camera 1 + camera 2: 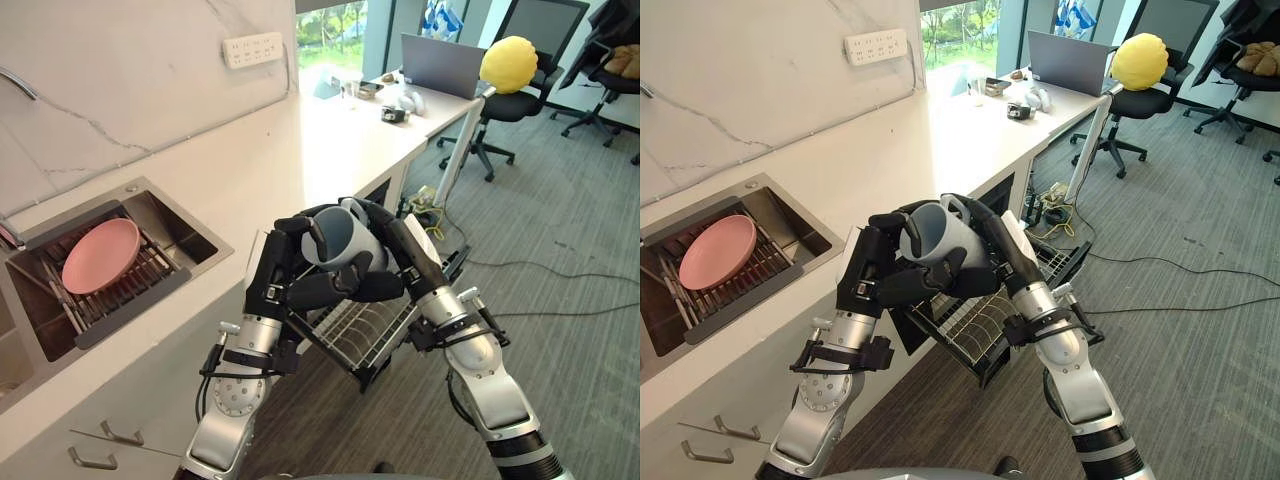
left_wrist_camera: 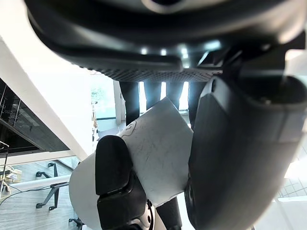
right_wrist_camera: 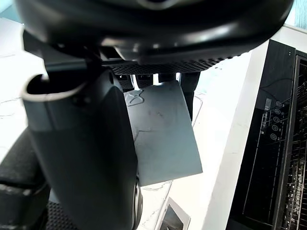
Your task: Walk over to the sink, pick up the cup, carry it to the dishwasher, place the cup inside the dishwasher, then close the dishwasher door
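Note:
A grey-blue cup is held in the air between both hands, tilted with its mouth toward the counter. My left hand wraps it from the counter side, fingers and thumb curled around its wall. From the other side my right hand curls over it too. The cup hangs just above the pulled-out wire rack of the open dishwasher under the counter. Up close, the cup sits between my left hand's thumb and fingers. The same cup lies against my right hand.
The sink is set in the white counter at the left, with a pink plate on a drying rack inside. A laptop and small items stand further along the counter. An office chair with a yellow cushion and cables are on the carpet.

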`<state>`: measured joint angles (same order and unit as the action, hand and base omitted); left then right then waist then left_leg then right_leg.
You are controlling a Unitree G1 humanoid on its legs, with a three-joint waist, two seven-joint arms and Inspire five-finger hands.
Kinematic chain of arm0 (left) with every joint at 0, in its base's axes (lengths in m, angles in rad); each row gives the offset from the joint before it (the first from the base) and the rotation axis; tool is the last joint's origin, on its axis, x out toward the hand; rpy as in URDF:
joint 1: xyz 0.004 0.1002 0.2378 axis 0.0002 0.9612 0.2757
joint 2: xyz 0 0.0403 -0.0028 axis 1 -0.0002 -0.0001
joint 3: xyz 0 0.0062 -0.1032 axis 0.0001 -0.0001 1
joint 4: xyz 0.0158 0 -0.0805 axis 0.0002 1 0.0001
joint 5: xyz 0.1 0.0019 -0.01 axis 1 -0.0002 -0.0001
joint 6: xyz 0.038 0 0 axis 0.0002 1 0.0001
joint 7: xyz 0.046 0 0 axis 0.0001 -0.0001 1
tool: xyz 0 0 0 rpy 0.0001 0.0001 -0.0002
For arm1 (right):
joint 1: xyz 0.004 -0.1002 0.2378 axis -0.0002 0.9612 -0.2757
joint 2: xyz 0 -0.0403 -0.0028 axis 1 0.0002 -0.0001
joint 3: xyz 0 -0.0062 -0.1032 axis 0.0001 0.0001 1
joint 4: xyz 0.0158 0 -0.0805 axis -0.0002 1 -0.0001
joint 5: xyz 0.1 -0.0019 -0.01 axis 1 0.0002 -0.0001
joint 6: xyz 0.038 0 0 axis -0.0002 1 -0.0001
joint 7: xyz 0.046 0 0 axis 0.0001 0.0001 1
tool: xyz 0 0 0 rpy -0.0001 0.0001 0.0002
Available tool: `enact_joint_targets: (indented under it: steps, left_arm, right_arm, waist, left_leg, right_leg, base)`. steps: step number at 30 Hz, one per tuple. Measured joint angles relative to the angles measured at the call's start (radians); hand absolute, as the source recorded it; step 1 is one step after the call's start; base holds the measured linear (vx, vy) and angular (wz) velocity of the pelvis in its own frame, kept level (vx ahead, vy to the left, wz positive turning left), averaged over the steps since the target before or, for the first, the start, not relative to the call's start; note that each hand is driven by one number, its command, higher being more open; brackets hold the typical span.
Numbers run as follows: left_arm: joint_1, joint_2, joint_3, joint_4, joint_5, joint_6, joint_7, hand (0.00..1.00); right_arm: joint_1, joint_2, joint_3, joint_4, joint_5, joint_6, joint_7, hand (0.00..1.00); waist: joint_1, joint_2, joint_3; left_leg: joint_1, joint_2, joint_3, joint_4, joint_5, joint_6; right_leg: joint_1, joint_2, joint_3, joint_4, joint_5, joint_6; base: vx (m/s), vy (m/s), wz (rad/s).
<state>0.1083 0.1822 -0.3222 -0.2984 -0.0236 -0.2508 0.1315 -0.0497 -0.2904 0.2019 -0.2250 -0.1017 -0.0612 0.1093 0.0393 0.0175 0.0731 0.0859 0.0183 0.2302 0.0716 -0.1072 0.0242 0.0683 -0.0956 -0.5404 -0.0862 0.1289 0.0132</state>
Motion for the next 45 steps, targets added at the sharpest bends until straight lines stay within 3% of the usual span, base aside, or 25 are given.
enact_joint_targets:
  steps: [4, 5, 18, 28, 35, 38, 39, 45]
  left_arm:
    - [0.000, -0.006, -0.001, 0.000, -0.025, 0.003, 0.002, 0.00]
    - [0.000, -0.007, -0.002, 0.000, -0.025, 0.003, 0.004, 1.00]
    - [0.000, -0.046, -0.002, -0.003, -0.104, 0.001, -0.007, 1.00]
    - [0.052, -0.069, 0.069, 0.033, -0.272, -0.027, -0.027, 1.00]
    - [0.072, -0.074, 0.099, 0.144, -0.552, -0.018, -0.206, 1.00]
    - [0.127, -0.070, 0.091, 0.252, -0.668, 0.069, -0.362, 1.00]
    - [0.138, -0.054, 0.061, 0.322, -0.702, 0.135, -0.437, 1.00]
    - [0.150, -0.040, -0.048, 0.531, -0.584, 0.185, -0.483, 1.00]
  right_arm:
    - [0.000, 0.002, 0.001, 0.002, 0.002, -0.003, -0.006, 0.00]
    - [0.000, 0.004, 0.001, 0.003, 0.002, -0.003, -0.014, 0.00]
    - [0.052, 0.098, -0.003, 0.066, 0.131, 0.007, -0.068, 0.00]
    - [0.074, 0.166, -0.068, 0.141, 0.349, 0.008, -0.069, 0.00]
    - [0.118, 0.194, -0.157, 0.212, 0.377, 0.005, -0.089, 0.00]
    - [0.148, 0.200, -0.235, 0.213, 0.430, -0.008, -0.087, 0.00]
    - [0.148, 0.198, -0.267, 0.216, 0.436, -0.019, -0.087, 0.00]
    - [0.133, 0.195, -0.299, 0.218, 0.463, -0.049, -0.075, 0.00]
  waist:
    - [0.000, 0.000, 0.000]
    - [-0.001, 0.000, 0.000]
    - [-0.002, 0.000, 0.000]
    - [-0.004, -0.001, 0.000]
    - [-0.005, -0.002, 0.001]
    - [-0.011, -0.003, 0.001]
    - [-0.013, -0.003, 0.002]
    - [-0.031, -0.007, 0.004]
  left_leg:
    - [0.000, 0.000, 0.000, 0.000, 0.001, 0.000]
    - [0.000, 0.000, 0.000, 0.000, 0.001, 0.000]
    - [0.000, 0.000, 0.000, -0.005, 0.002, 0.000]
    - [0.002, -0.003, -0.001, -0.033, 0.016, -0.001]
    - [-0.002, -0.006, -0.005, -0.035, 0.017, 0.000]
    - [-0.007, -0.007, -0.010, -0.038, 0.017, 0.000]
    - [-0.007, -0.008, -0.011, -0.039, 0.017, 0.000]
    - [-0.021, -0.007, -0.008, -0.038, 0.017, 0.000]
  right_leg:
    - [0.000, 0.000, 0.000, 0.000, 0.001, -0.001]
    - [0.000, 0.000, 0.000, 0.000, 0.001, -0.001]
    - [-0.001, 0.000, 0.000, 0.000, 0.001, 0.000]
    - [-0.013, 0.000, 0.000, 0.000, 0.001, 0.000]
    - [-0.016, -0.003, 0.000, 0.000, 0.000, 0.000]
    - [-0.019, -0.004, -0.003, 0.000, 0.000, 0.000]
    - [-0.020, -0.005, -0.003, 0.000, -0.001, 0.002]
    - [-0.035, -0.005, -0.001, 0.000, -0.001, 0.002]
  base:
    - [0.00, 0.000, 0.00]
    - [0.00, 0.000, 0.00]
    - [0.00, 0.000, 0.00]
    - [0.01, 0.014, 0.00]
    - [0.01, 0.032, 0.02]
    - [0.01, 0.041, 0.04]
    - [0.00, 0.000, 0.00]
    - [0.00, 0.012, 0.00]
